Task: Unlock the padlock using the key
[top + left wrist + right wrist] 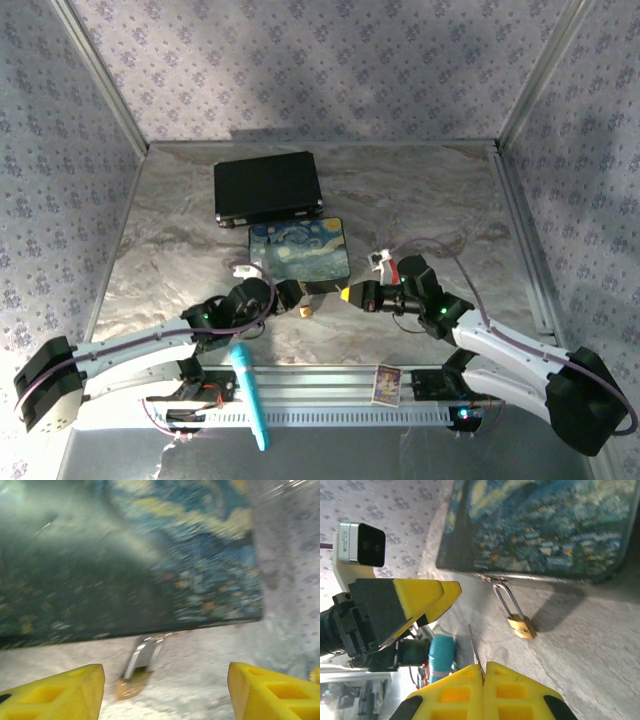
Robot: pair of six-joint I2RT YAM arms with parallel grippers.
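Note:
The small brass padlock (521, 626) hangs by its silver shackle from the latch of the painted box (540, 525), with its body resting on the table. In the top view the padlock (305, 312) lies just in front of the box (298, 250), between the two grippers. My left gripper (166, 676) is open, and the blurred padlock (132, 684) sits just ahead of its left finger, untouched. My right gripper (484, 666) is shut on the key (475, 647). Its thin silver shaft points out toward the left gripper (437, 597), and its head is hidden between the pads.
A black case (267, 188) lies behind the painted box. A teal cylindrical tool (250, 395) and a small card (387, 383) rest on the rail at the near edge. Patterned walls close in the marbled table (450, 220) on three sides.

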